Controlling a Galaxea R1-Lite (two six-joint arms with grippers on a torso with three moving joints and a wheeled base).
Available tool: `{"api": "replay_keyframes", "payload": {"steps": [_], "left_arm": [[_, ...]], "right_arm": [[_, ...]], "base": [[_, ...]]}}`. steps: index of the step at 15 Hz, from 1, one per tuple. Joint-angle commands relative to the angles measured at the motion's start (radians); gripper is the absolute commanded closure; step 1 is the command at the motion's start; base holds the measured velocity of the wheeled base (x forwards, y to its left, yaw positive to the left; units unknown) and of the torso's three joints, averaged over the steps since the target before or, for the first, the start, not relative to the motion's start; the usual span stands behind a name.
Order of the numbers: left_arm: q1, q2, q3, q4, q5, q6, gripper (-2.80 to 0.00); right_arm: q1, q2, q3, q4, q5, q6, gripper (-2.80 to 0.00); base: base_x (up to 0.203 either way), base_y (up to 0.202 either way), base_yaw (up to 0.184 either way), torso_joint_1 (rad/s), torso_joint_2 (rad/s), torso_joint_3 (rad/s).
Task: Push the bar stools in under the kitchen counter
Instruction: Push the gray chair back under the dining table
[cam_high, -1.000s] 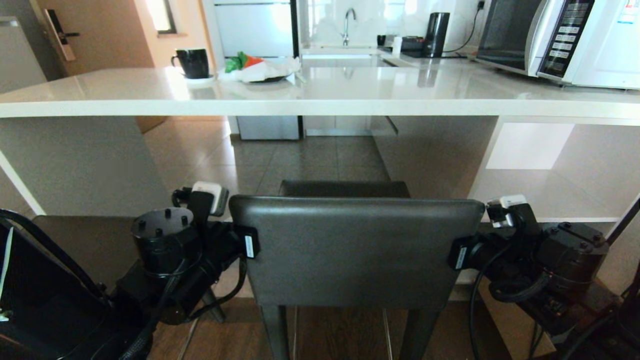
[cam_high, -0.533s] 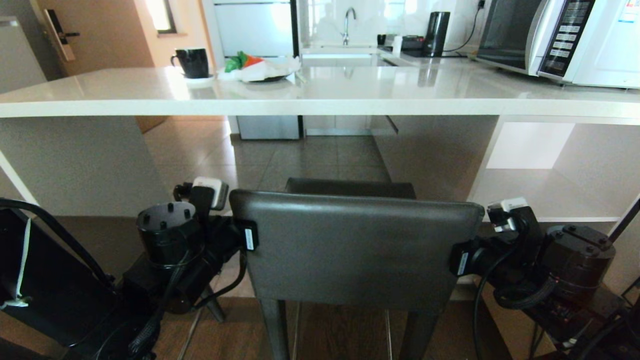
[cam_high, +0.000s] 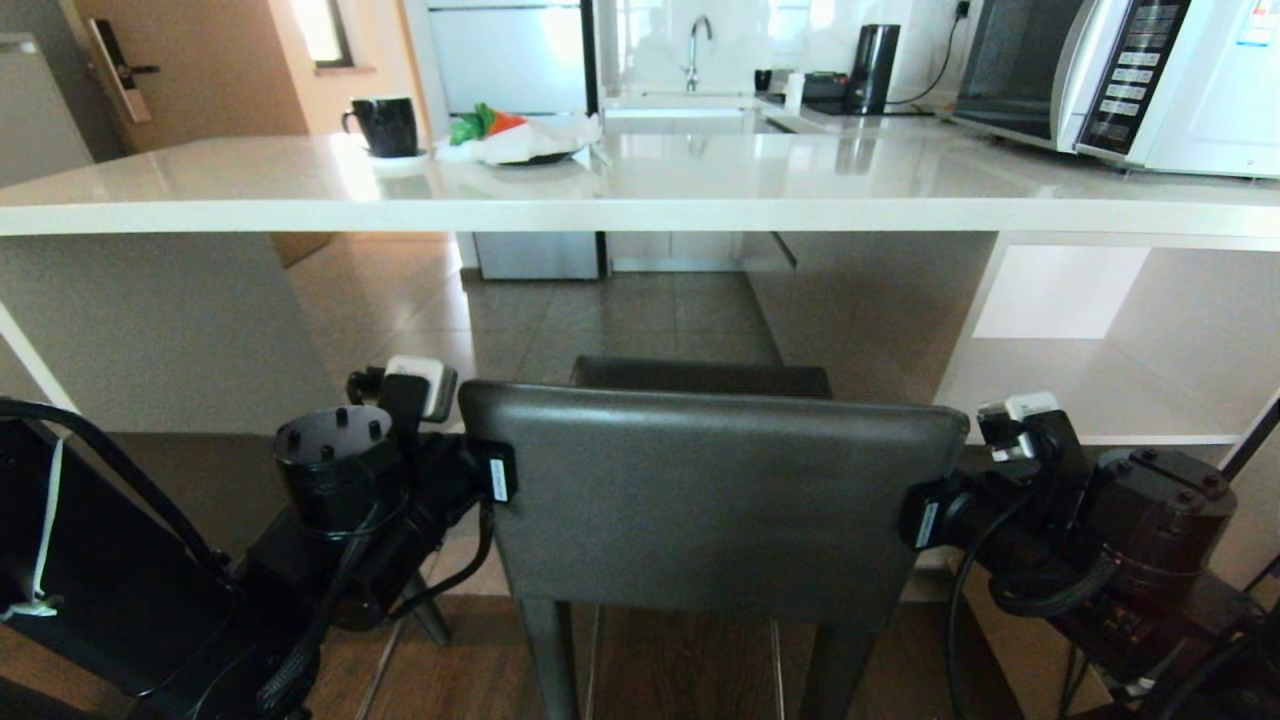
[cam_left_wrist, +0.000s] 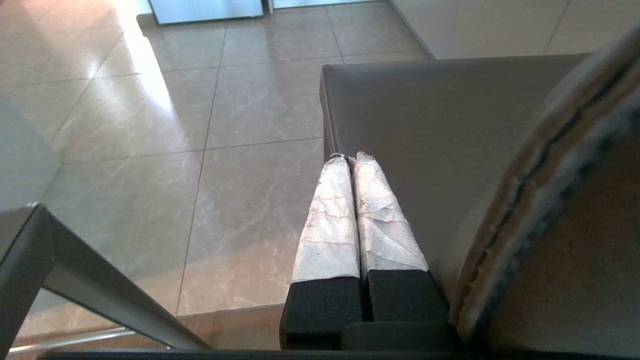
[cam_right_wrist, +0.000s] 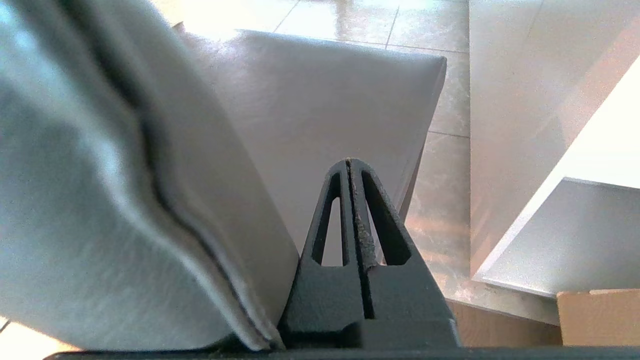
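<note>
Both my claws, left gripper and right gripper, pinched closed on nothing, bracket the bar stool backrest facing the kitchen counter; padded, probably top-heavy, so push low on the edges.

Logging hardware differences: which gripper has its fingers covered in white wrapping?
The left gripper, shut beside the bar stool backrest. The right gripper, on the other side, has bare black fingers.
</note>
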Motion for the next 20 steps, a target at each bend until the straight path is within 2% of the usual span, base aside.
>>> {"api": "replay_keyframes", "payload": {"steps": [1,20], "left_arm": [[-0.001,-0.003,0.003,-0.006,0.002,0.0,0.0],[-0.003,-0.004,0.002,-0.008,0.0,0.005,0.0]], "right_arm": [[0.001,-0.007,0.001,-0.011,-0.001,0.0,0.0],[0.001,-0.008,0.018,-0.011,-0.003,0.0,0.0]], "base": [[0.085,0.0,-0.001,-0.003,0.0,0.002],[0.189,0.0,0.001,0.003,0.0,0.003]]}}
